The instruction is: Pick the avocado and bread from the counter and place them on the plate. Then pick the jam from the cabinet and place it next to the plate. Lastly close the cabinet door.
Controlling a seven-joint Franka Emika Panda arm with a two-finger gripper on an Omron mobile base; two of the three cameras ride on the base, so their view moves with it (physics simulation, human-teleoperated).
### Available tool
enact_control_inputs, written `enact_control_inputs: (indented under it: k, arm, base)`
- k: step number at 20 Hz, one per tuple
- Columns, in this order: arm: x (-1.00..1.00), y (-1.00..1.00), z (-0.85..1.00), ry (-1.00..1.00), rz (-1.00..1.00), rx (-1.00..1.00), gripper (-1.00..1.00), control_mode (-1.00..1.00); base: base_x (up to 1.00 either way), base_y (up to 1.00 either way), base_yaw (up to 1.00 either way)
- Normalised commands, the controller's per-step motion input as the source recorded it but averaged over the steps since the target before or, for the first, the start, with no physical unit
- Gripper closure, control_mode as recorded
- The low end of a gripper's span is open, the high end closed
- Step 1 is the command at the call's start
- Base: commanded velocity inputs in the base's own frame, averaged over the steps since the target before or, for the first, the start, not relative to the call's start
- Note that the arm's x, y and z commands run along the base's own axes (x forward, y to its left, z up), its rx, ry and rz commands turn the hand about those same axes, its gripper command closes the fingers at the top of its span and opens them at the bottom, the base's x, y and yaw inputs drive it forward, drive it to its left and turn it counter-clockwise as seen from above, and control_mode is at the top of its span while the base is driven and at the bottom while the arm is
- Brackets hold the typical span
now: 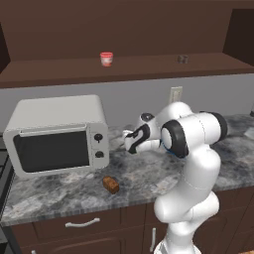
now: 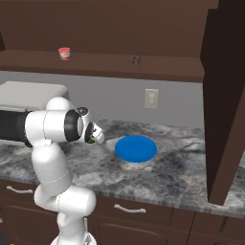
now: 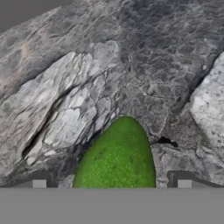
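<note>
We hover our gripper (image 3: 111, 183), fingers spread wide, so they straddle the small round green avocado (image 3: 116, 155) on the grey-and-white marbled stone counter (image 3: 131, 65).

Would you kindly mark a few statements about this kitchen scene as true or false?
1. The jam stands on the cabinet shelf. True.
2. The bread lies on the plate. False: it lies on the counter in front of the microwave, and the plate is bare.
3. The avocado sits between the tips of the open gripper. True.
4. The cabinet door is closed. False: it stands open, swung out at the right.
5. The plate rests on the counter, right of the gripper in the right base view. True.
</note>
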Motion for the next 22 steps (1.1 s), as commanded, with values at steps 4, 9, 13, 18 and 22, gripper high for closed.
enact_control_inputs:
  k: [4,9,13,18,22]
  arm:
    - [0.14,0.00,-0.20,-0.01,0.00,0.00,-1.00,-1.00]
    - [0.09,0.01,-0.18,0.00,0.00,0.00,1.00,-1.00]
    - [0.04,0.01,-0.06,0.00,0.00,0.00,1.00,-1.00]
    - [0.00,0.00,0.01,0.00,0.00,0.00,1.00,-1.00]
    - [-0.05,-0.01,0.18,-0.04,0.00,0.00,1.00,-1.00]
  base:
    - [0.00,0.00,0.00]
    - [0.00,0.00,0.00]
    - [0.00,0.00,0.00]
    - [0.00,0.00,0.00]
    - [0.00,0.00,0.00]
